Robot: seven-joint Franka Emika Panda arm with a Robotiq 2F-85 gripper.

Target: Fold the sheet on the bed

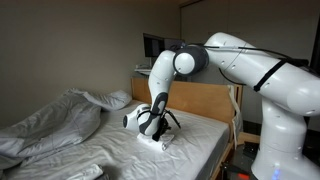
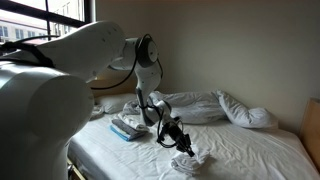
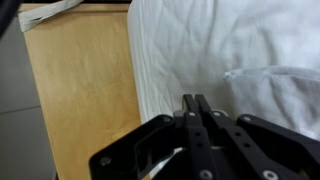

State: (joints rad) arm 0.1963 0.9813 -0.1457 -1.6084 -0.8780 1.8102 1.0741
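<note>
Gripper (image 3: 196, 100) fingers (image 3: 189, 120) shut flat together, nothing seen between them.
The sheet (image 2: 190, 160), a thin white crumpled bundle, is seen lying on the bed (image 2: 250, 150) just below the black fingers; contact cannot be judged. The smooth, light wooden headboard (image 3: 80, 90) is cut off at the frame edge.

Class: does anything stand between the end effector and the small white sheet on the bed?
Nothing visible does. In an exterior view the shut end effector hangs right over the crumpled sheet on the bed; the duvet lies apart, further back.
</note>
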